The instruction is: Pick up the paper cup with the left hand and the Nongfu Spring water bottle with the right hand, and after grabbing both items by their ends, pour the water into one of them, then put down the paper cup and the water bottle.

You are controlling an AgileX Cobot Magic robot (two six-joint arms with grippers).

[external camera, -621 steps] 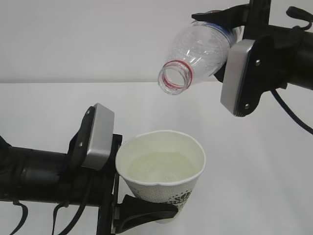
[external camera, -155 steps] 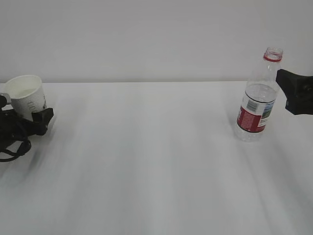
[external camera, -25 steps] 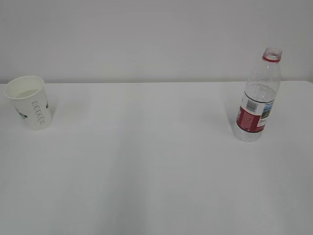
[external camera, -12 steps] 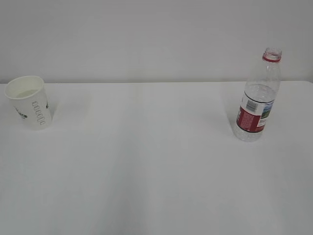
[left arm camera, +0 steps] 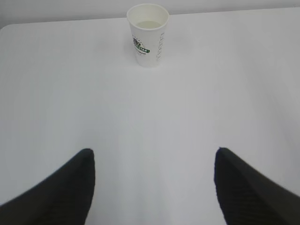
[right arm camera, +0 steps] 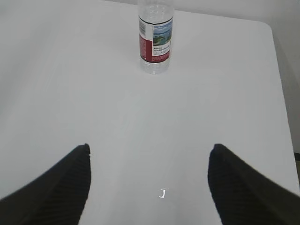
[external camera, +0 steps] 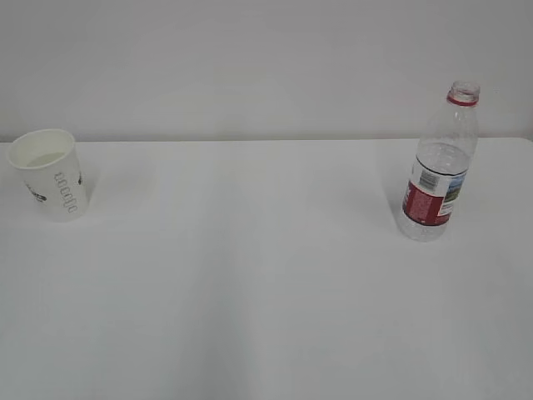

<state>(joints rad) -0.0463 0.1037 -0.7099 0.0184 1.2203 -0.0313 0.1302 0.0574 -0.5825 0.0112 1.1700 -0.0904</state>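
— White table (external camera: 250,283) all the way across, and both task things stand on it, well apart. Where do you place the paper cup?

— The paper cup (external camera: 48,173) stands upright at the far left of the exterior view, near the back edge of the table. From the left wrist view it sits straight ahead, well away from the left end effector (left arm camera: 152,187), with a pale pool of water (left arm camera: 147,23) showing inside it and the green print facing the camera.

— And the bottle?

— The Nongfu Spring water bottle (external camera: 440,162) stands upright on the right side, no cap on, red neck ring at the top and the red label around its lower half. In the right wrist view only its lower part shows, at the top edge of the frame, well ahead of the right end effector (right arm camera: 149,185).

— How do the end effectors stand?

— Both wide. On the left, two black fingers (left arm camera: 61,190) spread far apart with bare table between them, nothing held. The right looks the same: its fingers (right arm camera: 243,187) splayed, nothing between them. Neither arm shows in the exterior view.

— Anything touching?

— No. Cup and bottle each stand alone on the table.
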